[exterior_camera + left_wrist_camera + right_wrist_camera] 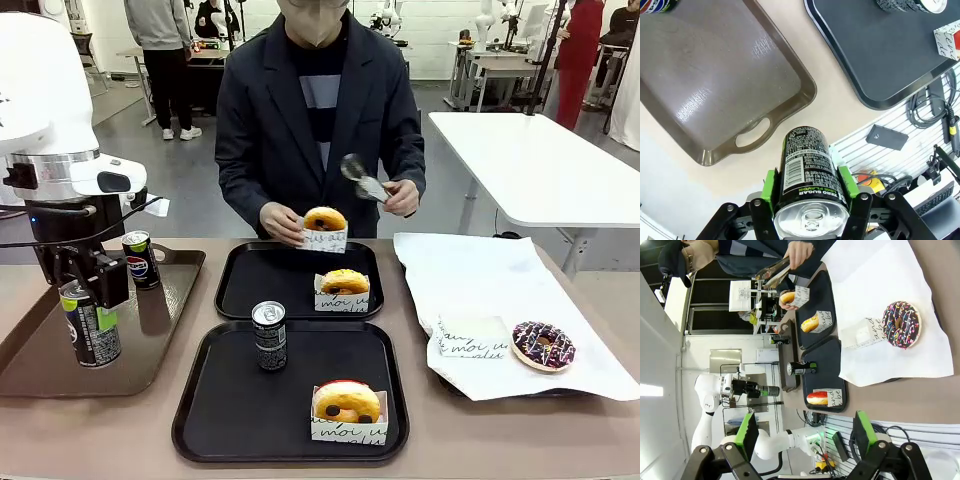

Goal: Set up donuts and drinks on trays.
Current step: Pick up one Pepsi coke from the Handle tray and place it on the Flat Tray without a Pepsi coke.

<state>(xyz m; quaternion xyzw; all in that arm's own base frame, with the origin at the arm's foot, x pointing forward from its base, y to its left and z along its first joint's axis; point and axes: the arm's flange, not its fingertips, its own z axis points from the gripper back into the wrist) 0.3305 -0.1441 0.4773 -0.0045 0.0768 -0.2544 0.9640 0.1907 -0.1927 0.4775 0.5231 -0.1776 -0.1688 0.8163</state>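
Note:
My left gripper is shut on a black drink can with green marking, held upright just above the brown tray. A grey-black patterned can stands on the near black tray, along with a glazed donut in its "moi" holder. Another glazed donut sits on the far black tray. The person holds a third donut over that tray's far rim, tongs in the other hand. My right gripper is open and holds nothing.
A blue-labelled can stands at the back of the brown tray. At the right, a white paper sheet carries a chocolate sprinkled donut and an empty paper holder. A white table stands behind.

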